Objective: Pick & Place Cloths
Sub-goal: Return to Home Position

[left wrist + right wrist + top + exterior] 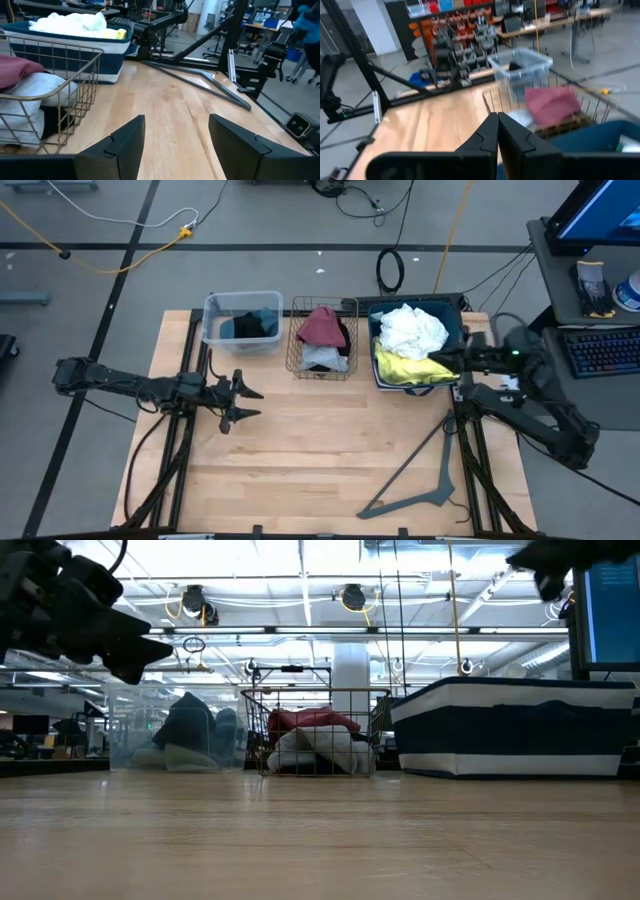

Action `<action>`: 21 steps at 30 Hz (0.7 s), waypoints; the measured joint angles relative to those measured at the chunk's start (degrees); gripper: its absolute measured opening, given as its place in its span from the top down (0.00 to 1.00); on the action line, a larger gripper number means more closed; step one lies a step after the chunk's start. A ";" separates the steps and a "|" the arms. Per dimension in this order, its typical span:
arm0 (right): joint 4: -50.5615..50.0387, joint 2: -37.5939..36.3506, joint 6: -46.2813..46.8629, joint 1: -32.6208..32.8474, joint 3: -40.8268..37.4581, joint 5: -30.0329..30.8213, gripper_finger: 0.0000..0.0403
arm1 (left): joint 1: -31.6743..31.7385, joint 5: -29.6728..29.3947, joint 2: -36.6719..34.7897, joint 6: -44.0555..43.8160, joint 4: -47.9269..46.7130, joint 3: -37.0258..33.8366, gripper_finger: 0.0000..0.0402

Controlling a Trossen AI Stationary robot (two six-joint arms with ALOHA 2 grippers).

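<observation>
A white cloth (412, 330) and a yellow cloth (405, 368) lie piled in the navy striped bin (455, 305). A maroon cloth (322, 327) rests on grey and white ones in the wire basket (295, 360). Black and blue cloths (250, 325) sit in the clear plastic tub (215, 305). My right gripper (435, 360) is shut and hovers above the navy bin's near right side, high over it in the low view (550, 565); in its wrist view (497, 132) its fingers hold nothing. My left gripper (247, 403) is open (177, 140) above bare table, left of the basket.
A dark grey clothes hanger (420, 470) lies flat on the wooden table (300, 450) near its right near corner. The three containers line the far edge. A desk with keyboard and monitor (600, 340) stands right of the table. Bare wood stretches between the arms.
</observation>
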 joint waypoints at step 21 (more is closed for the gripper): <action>23.72 -0.01 1.11 24.23 -26.72 14.31 1.00 | 5.70 0.03 0.00 -1.12 -0.11 0.09 0.44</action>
